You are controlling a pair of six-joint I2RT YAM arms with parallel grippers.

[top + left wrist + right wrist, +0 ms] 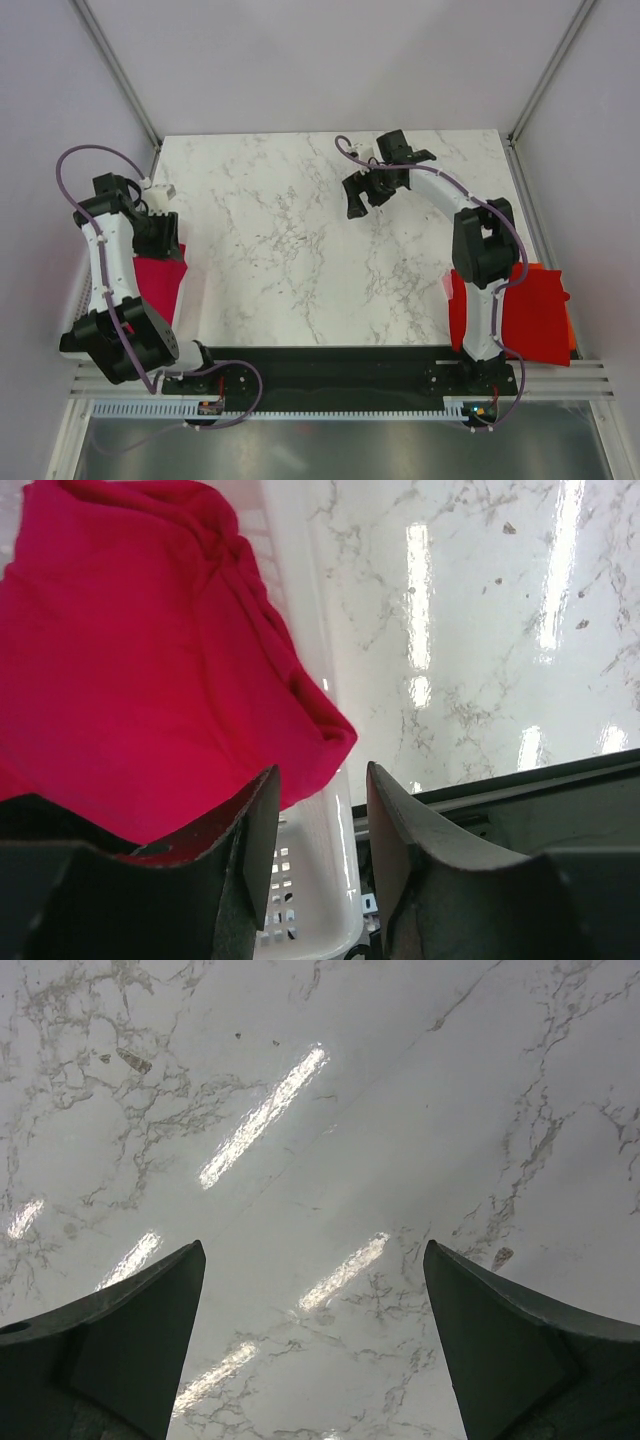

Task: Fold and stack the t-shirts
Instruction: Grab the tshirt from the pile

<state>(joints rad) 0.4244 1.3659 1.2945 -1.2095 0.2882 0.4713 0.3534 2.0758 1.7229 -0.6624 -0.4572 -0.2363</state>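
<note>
Lower left of the top view: crimson-pink t-shirt point(155, 285) crumpled in a white basket point(310, 880) on the marble table point(300, 230).
Left gripper point(320, 850): over that shirt, jaws narrowly apart, nothing between.
Right gripper point(315, 1340): upper right, spread wide over bare marble.
Lower right: red t-shirt point(535, 315) on an orange t-shirt point(571, 340), on the table's near corner.

A white perforated basket point(318, 880) sits on the marble tabletop point(300, 250), whose near edge meets a black strip point(330, 362).

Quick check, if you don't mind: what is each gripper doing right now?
Left gripper: open, holding nothing, by the pink shirt.
Right gripper: wide open, empty, over the table.
</note>
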